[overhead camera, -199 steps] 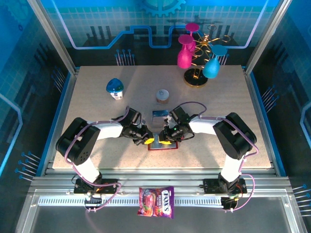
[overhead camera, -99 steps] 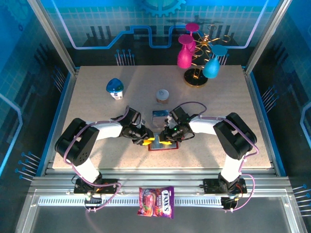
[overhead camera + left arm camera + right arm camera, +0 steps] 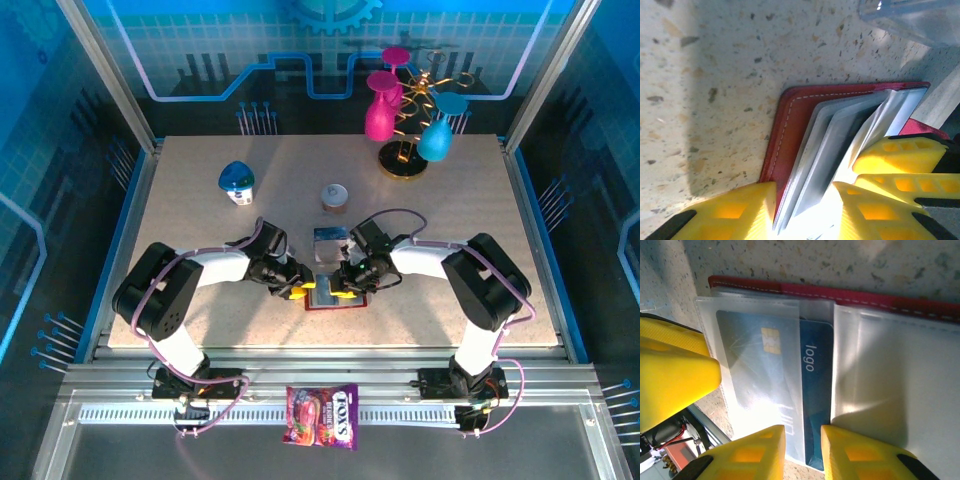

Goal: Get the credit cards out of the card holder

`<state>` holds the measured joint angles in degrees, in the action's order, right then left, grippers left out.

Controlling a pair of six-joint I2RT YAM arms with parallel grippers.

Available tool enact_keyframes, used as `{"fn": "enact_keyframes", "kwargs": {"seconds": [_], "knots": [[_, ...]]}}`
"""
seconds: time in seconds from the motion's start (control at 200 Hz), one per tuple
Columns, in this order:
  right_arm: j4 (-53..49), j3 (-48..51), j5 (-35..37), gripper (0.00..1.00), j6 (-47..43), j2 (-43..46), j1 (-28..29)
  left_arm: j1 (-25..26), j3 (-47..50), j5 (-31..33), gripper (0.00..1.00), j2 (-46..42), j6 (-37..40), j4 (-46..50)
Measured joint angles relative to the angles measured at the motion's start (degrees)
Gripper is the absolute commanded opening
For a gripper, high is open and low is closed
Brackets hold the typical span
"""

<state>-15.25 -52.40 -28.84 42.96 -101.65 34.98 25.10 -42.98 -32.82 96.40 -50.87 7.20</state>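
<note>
Right now I see the card holder [image 3: 335, 299] [image 3: 790, 130] lying open on the table [image 3: 200, 230] near its front edge, between both arms. My right gripper [image 3: 346, 290] [image 3: 802, 436] has its fingers apart at the end of the blue card [image 3: 814, 390], which shows between two clear pockets. This credit card [image 3: 757, 375], with a chip, lies partly inside its pocket. My left gripper [image 3: 297, 291] [image 3: 805, 194] has its fingers apart, astride the pockets' edge.

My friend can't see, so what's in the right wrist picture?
An open red card holder lies on a speckled table, with a blue card marked "logo" showing between its clear pockets. Two yellow fingers of the right gripper reach in from the bottom, by that card's end.
</note>
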Motion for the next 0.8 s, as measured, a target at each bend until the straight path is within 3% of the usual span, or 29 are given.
{"fn": "enact_keyframes", "kwargs": {"seconds": [0.53, 0.8], "knots": [[-2.27, 0.0, 1.4, 0.28, -0.57, 1.92, -0.04, -0.04, -0.79, 0.24, 0.34, -0.02, 0.0, 1.38], [-0.07, 0.31, -0.13, 0.28, 0.39, 2.71, -0.28, -0.13, -1.25, 0.63, 0.2, -1.09, -0.24, 2.84]]}}
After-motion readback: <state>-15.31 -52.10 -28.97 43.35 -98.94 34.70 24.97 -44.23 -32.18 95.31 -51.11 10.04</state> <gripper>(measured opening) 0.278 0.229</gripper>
